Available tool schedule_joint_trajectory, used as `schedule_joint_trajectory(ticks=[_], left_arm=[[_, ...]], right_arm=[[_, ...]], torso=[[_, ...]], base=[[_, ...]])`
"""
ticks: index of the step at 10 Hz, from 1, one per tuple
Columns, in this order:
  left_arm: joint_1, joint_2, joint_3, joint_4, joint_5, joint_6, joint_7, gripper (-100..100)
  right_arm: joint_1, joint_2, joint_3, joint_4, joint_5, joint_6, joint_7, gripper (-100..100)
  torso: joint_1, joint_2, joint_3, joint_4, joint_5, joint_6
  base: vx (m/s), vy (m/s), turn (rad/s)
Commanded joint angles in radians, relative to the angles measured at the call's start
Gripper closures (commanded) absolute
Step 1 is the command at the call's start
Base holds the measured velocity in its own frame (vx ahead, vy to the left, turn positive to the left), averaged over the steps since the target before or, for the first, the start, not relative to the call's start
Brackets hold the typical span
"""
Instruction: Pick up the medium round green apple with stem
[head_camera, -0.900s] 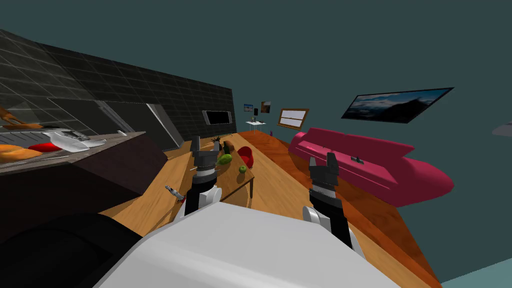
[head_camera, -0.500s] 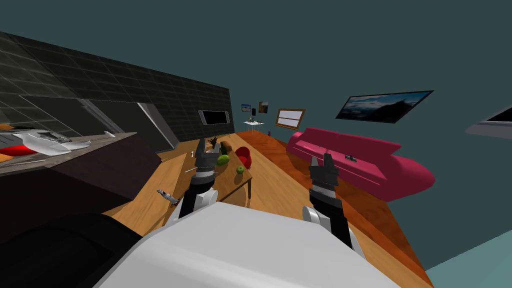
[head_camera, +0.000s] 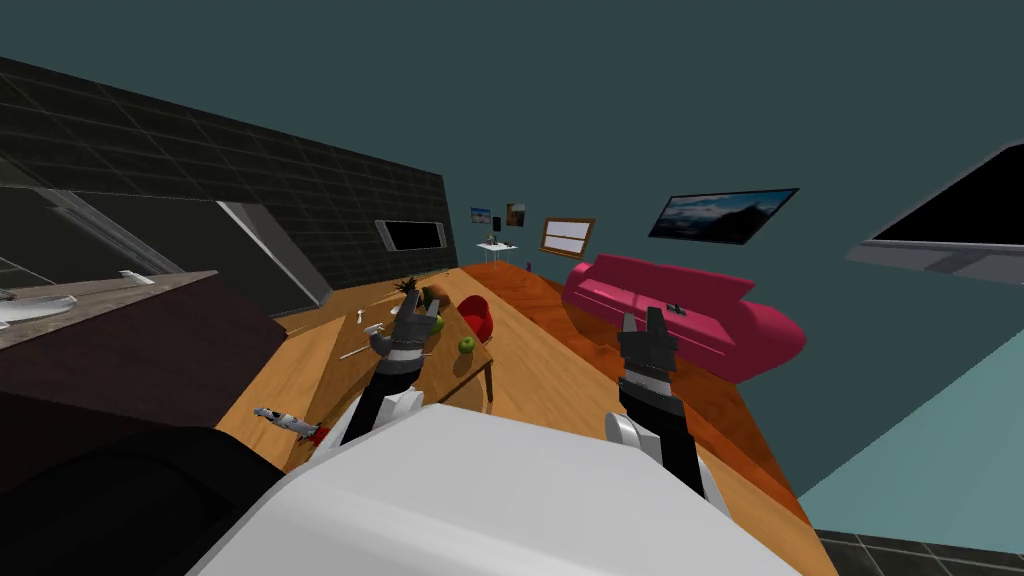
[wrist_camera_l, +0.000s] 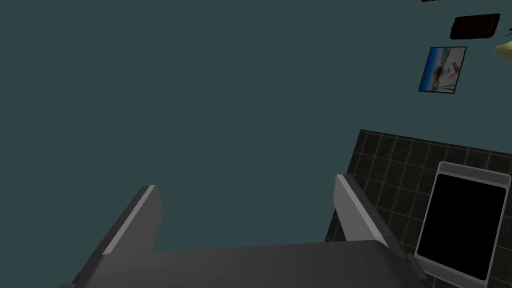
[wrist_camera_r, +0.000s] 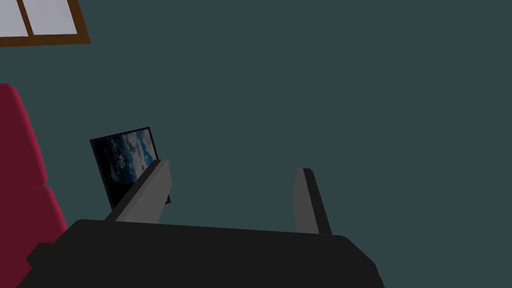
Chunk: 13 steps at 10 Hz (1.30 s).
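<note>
While the robot stands just short of the wooden desk (head_camera: 440, 368), the task looks to be at the approach step, with nothing grasped yet. Furthest left, a small grey and red thing (head_camera: 285, 421) lies on the floor (head_camera: 560, 370). Next comes the left gripper (head_camera: 412, 318), held over the desk's left part; its wrist view shows its fingers (wrist_camera_l: 357, 215) wide apart and empty. Just to its right lies a larger green fruit (head_camera: 437, 323), probably not the target. Further right the green apple (head_camera: 466, 344) sits on its own near the desk's right edge, apart from the gripper, with a red rounded thing (head_camera: 478, 315) behind it; its stem is too small to make out. The right gripper (head_camera: 643, 325) hangs above the floor, well apart from the desk, its fingers (wrist_camera_r: 150, 192) also spread and empty, and a pink sofa (head_camera: 690, 320) lies beyond.

The left gripper is the nearer one. It would likely need to tip down toward the desk, shift right past the larger fruit, and lower with a finger on either side of the apple before closing. A nudge could roll the apple off the edge.
</note>
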Motion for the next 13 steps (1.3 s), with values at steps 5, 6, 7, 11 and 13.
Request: schedule_joint_trajectory(ticks=[5, 6, 7, 11, 13], left_arm=[[0.113, 0.042, 0.075, 0.109, 0.038, 0.081, 0.082, -100], [0.136, 0.044, 0.089, 0.131, 0.046, 0.1, 0.098, -100], [0.136, 0.044, 0.089, 0.131, 0.046, 0.1, 0.098, -100], [0.233, 0.043, 0.138, 0.224, 0.084, 0.182, 0.16, -100], [0.283, 0.038, 0.159, 0.272, 0.105, 0.227, 0.19, -100]], right_arm=[[0.0, 0.0, 0.0, 0.0, 0.0, 0.0, 0.0, 0], [0.0, 0.0, 0.0, 0.0, 0.0, 0.0, 0.0, 0], [0.0, 0.0, 0.0, 0.0, 0.0, 0.0, 0.0, 0], [0.0, 0.0, 0.0, 0.0, 0.0, 0.0, 0.0, 0], [0.0, 0.0, 0.0, 0.0, 0.0, 0.0, 0.0, 0]], torso=[[-0.002, 0.0, 0.0, 0.0, 0.0, 0.0], [-0.001, -0.001, -0.001, 0.0, 0.0, 0.0], [-0.001, -0.002, -0.001, -0.001, 0.0, 0.0], [0.001, 0.0, 0.0, 0.0, 0.0, 0.0], [0.0, -0.001, -0.001, 0.0, 0.0, 0.0]], base=[[0.095, -0.101, -0.223], [0.14, -0.097, -0.207], [0.078, -0.065, -0.049], [0.088, -0.066, -0.233], [0.137, -0.065, -0.243]])
